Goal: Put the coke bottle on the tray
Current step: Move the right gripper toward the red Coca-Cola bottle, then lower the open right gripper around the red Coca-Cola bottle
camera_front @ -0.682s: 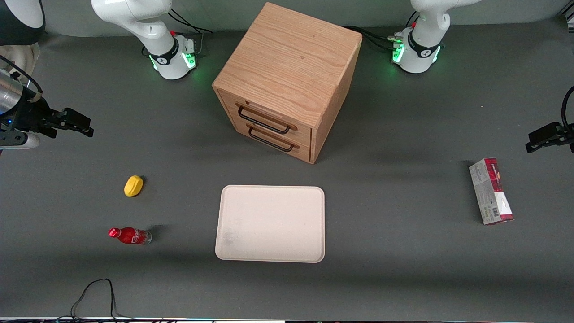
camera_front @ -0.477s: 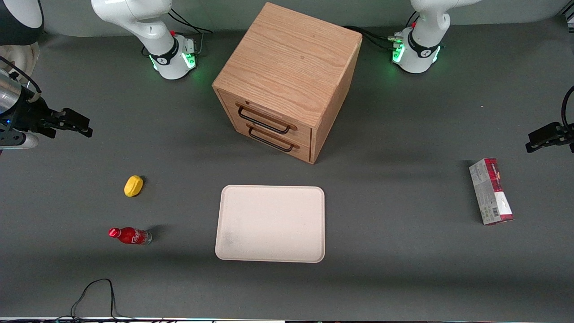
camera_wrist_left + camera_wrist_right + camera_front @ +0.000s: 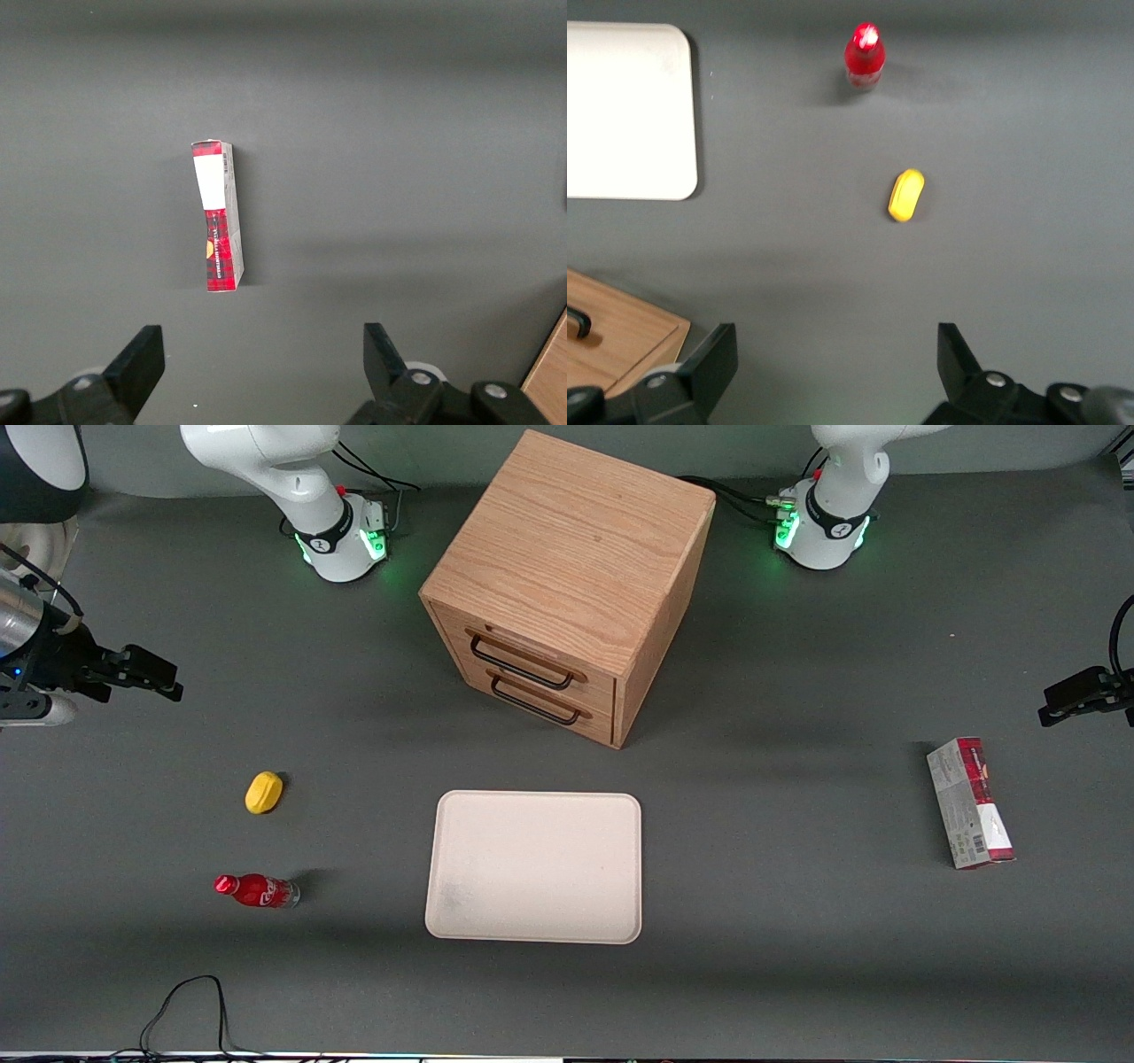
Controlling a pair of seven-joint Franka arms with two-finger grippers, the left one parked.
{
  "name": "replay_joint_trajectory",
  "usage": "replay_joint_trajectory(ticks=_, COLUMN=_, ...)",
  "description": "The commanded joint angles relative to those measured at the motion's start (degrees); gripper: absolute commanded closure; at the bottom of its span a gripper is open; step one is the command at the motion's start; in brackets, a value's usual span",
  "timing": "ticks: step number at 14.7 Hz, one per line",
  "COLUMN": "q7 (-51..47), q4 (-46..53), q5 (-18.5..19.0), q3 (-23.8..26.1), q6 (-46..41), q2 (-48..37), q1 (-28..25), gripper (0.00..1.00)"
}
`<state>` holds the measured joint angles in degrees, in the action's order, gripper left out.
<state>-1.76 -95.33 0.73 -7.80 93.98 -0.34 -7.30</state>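
Claw (image 3: 168, 677): fingers spread apart, holding nothing, high over the desk (image 3: 797, 957) at working arm's end
Coke bottle (image 3: 257, 890): on desk, well apart from tray (image 3: 533, 866), open desk between
Lemon (image 3: 264, 792): farther from camera than bottle
Bottle writing: white, unreadable

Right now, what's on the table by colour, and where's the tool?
Red: 2, coke bottle, red-and-grey box
Yellow: 1, lemon-shaped lump
Cream: 1, tray
Wood: 1, cabinet
Total: 5
Tool open, above the table, apart from the bottle.
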Motion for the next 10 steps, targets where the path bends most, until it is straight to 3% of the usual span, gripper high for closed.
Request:
replay_joint_trajectory(ticks=1, q7=-0.53, q4=8.29, q5=-1.17, q3=-0.02, q6=1.46, q2=9.18, q1=2.72, gripper=0.0)
replay_joint_trajectory(ticks=5, q7=2.02, q4=15.08, q5=-2.57, q3=0.07, q6=8.74, q2=22.55, q1=3.08, gripper=0.0)
replay_joint_trajectory(ticks=10, q7=3.33, q4=15.0, q5=-2.66, q3=0.33, q6=22.09, q2=30.83, q1=4.22, gripper=0.01)
